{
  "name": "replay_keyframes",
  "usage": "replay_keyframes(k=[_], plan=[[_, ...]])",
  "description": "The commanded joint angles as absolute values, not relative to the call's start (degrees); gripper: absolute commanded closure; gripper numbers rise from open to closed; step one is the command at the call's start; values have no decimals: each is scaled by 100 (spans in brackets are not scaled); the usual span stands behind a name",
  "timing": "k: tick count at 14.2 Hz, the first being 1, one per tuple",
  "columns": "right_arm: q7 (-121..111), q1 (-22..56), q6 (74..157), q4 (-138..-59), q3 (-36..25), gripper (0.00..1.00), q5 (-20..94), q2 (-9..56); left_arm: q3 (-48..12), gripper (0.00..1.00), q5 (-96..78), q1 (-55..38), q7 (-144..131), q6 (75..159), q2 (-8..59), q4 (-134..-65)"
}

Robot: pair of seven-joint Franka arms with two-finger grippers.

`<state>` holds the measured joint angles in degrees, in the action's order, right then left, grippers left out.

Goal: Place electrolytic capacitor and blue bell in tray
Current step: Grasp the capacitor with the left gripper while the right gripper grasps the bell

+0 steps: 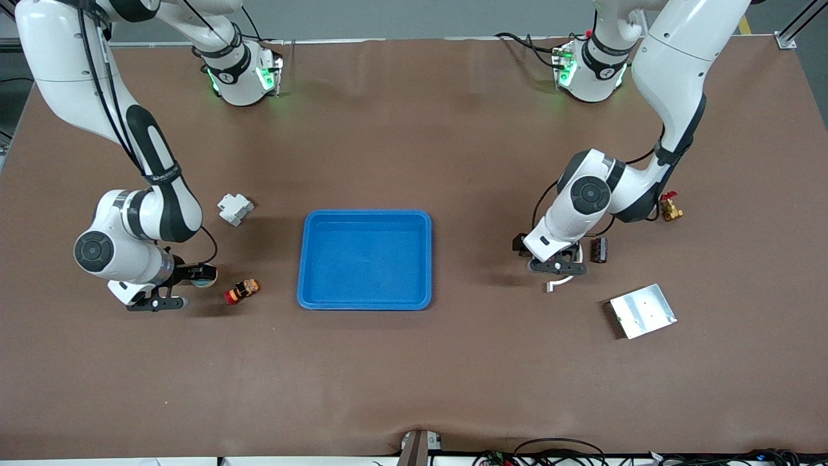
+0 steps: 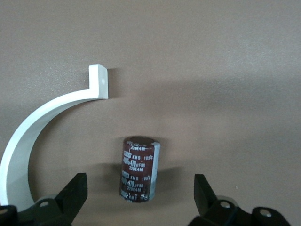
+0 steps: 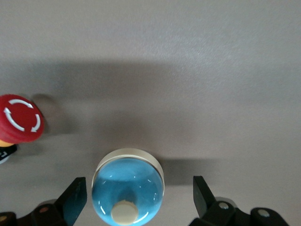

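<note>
The blue tray (image 1: 308,259) lies in the middle of the table. The electrolytic capacitor (image 1: 599,250), a dark brown cylinder with white print, lies on the table toward the left arm's end. In the left wrist view the capacitor (image 2: 139,169) shows between the spread fingers, touching neither. My left gripper (image 1: 557,262) (image 2: 140,188) is open and low over it. The blue bell (image 1: 207,277), a clear blue dome with a cream knob, stands toward the right arm's end. My right gripper (image 1: 194,275) (image 3: 140,188) is open around the bell (image 3: 128,190) without touching it.
A white curved bracket (image 1: 560,283) (image 2: 42,117) lies beside the capacitor. A silver metal plate (image 1: 642,310) and a brass valve (image 1: 670,208) lie near the left arm. A red push button (image 1: 240,291) (image 3: 19,118) and a grey-white part (image 1: 234,208) lie near the bell.
</note>
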<state>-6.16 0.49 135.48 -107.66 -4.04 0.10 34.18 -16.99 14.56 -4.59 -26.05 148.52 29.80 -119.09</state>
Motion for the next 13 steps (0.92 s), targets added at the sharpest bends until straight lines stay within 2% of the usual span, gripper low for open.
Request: replay_keyframes(k=[1,6,11,12,13], plan=[[-668,-9,13614,-10802,-352,0,18,3454,-1679,0,1626,-448,-2733,14897,3058,-11804],[-659,35,13597,-10811,-290,0,175,3480,-1670,2,1705,-431,-2733,14933,3138,-11760],[-685,26,13597,-10811,-264,0,193,3480,-1661,62,1705,-466,-3075,14924,3138,-11760],[-729,18,13597,-10811,-272,0,193,3480,-1661,79,1705,-466,-3172,14924,3129,-11760],[-790,9,13597,-10802,-272,5,193,3480,-1661,94,1705,-475,-3303,14924,3103,-11760]])
